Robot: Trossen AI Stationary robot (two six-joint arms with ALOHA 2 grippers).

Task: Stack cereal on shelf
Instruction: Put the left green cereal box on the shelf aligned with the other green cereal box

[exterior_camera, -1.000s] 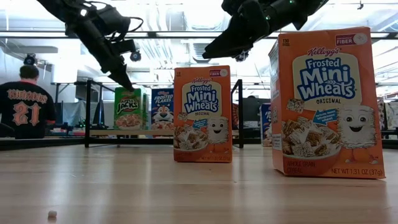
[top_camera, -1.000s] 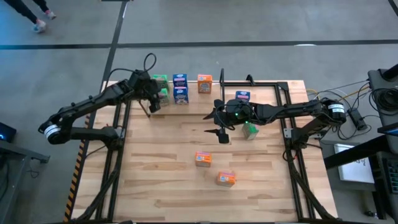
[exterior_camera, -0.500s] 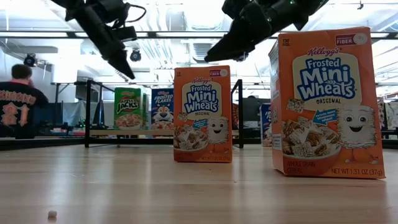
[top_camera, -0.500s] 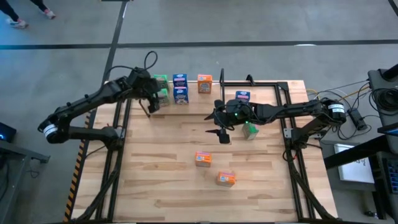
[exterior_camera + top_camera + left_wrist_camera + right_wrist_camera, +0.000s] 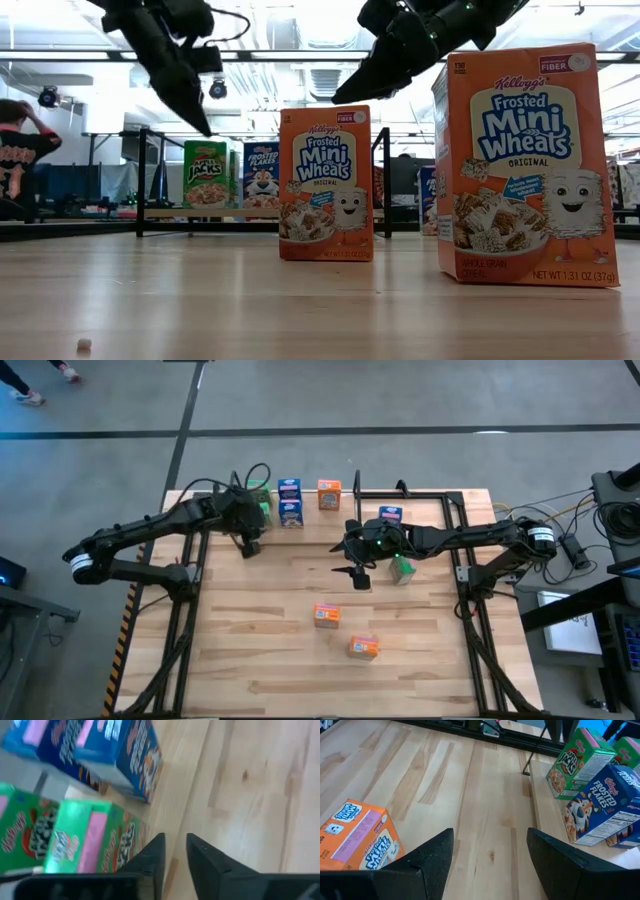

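Two green cereal boxes (image 5: 75, 840) sit just beside the left gripper (image 5: 175, 851).

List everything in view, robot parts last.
green boxes: 3, green; two at the shelf's left end, one beside the right arm
blue boxes: 3, blue; two next to the green pair, one farther right
orange boxes: 3, orange; one at the shelf, two mid-table
shelf: 1, light wood, table's far edge
table: 1, light wood
person: 1, dark shirt, room behind
left claw: 1, black, by the green pair
right claw: 1, black, open, empty, above mid-table
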